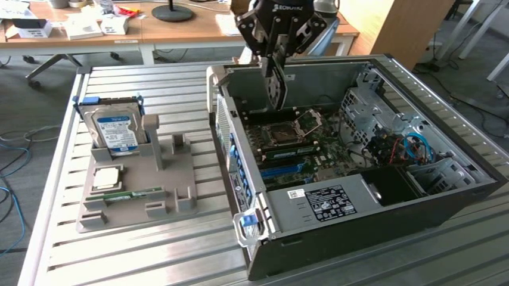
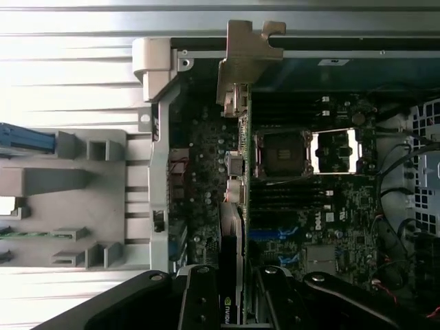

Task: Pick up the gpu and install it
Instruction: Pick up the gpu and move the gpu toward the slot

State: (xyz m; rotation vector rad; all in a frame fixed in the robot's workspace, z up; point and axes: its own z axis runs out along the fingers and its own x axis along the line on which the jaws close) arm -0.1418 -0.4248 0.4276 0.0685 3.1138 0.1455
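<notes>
Holds the card (image 1: 276,86) pinched in the gripper (image 1: 276,58), up over the board (image 1: 322,143) inside the open computer case (image 1: 366,217). Best kept straight, lined up over 1 blue slot (image 1: 280,173), going slow.

We find the case (image 1: 469,179) open on top, so the drop to the motherboard (image 1: 290,149) is free. The tool (image 1: 275,56), clamped on the gpu (image 1: 276,83), hangs close beside the slotted wall (image 1: 225,119). The power supply (image 1: 330,202), drive cage (image 1: 370,107) and blue cables (image 1: 418,149) crowd the exterior view's right side. The raised socket frame (image 1: 309,122) stands near the card's lower edge.
</notes>
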